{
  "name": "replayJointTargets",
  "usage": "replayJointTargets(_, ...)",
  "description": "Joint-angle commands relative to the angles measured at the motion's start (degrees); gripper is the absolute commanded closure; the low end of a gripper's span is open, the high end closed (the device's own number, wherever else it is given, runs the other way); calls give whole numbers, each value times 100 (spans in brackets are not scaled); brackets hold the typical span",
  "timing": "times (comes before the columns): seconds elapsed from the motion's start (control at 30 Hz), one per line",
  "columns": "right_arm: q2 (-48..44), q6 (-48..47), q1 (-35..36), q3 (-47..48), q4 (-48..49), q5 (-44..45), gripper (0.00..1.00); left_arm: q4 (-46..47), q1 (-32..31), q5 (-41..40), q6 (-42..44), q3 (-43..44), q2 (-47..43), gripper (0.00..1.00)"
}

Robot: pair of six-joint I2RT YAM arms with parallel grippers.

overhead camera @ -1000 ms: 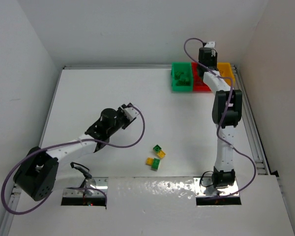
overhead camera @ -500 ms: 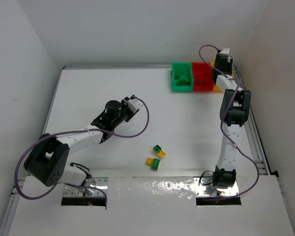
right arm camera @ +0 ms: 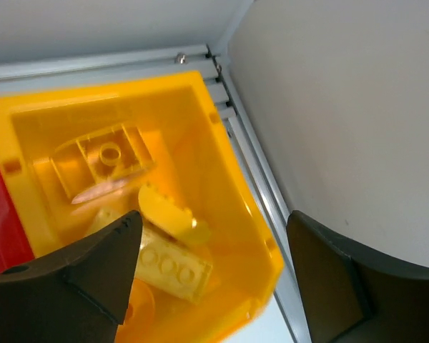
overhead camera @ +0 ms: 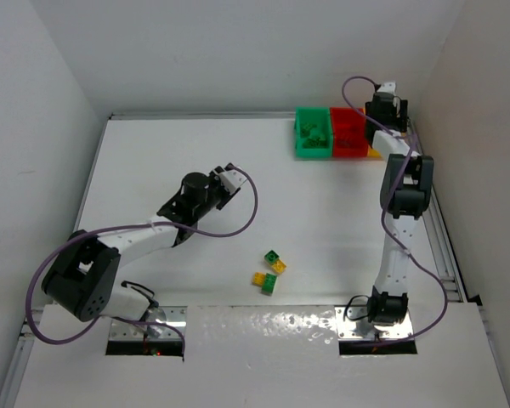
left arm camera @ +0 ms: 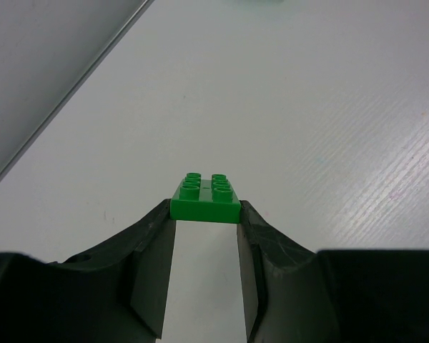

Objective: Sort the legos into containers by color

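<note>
White worktop (overhead camera: 195, 153), white walls on three sides. The left fingers (left arm camera: 151, 275) are clenched on a green brick (left arm camera: 205, 199), studs up, held over a bare part of the worktop. Only the left wrist view shows this brick; from above, the wrist hides it.

The right fingers (right arm camera: 104, 268) stand spread wide with nothing between them, over the yellow bin (right arm camera: 225, 189), where several yellow bricks (right arm camera: 173, 268) lie. A second ago this arm hung nearer the red bin (overhead camera: 350, 136); it has since swung to the right end of the row. The left arm has shifted only slightly — its wrist is a little farther from its base.

From above, the right arm covers most of the yellow bin. That view alone shows the green bin (overhead camera: 314, 134) and a loose cluster of green and yellow bricks (overhead camera: 270, 272) lying well apart from the bins.
</note>
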Motion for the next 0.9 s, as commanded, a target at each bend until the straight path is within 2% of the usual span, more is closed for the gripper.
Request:
replayJointTargets(0.0, -667, 43, 108, -325, -42, -214, 20, 310, 66, 160, -43, 100, -205, 100)
replayJointTargets(0.23, -1379, 649, 301, -1448, 46, -118, 19, 406, 66, 555, -262, 249, -179, 100)
replayJointTargets(0.4, -2151, 1185, 530, -2555, 547, 109, 19, 407, 66, 1056, -692, 872, 260, 100)
replayJointTargets(0.6, -2987, 2028, 1013, -3522, 354, 901, 19, 29, 58, 1399, -1536, 2837, 1560, 100)
replayJointTargets(0.7, -3828, 2583, 1031, -4217, 362, 447, 21, -24, -12, 1689, -1791, 3787, 2307, 100)
replayJointTargets(0.87, -4867, 2470, 1215, -5403, 653, 190, 21, -156, -74, 1531, -2231, 5562, 3748, 100)
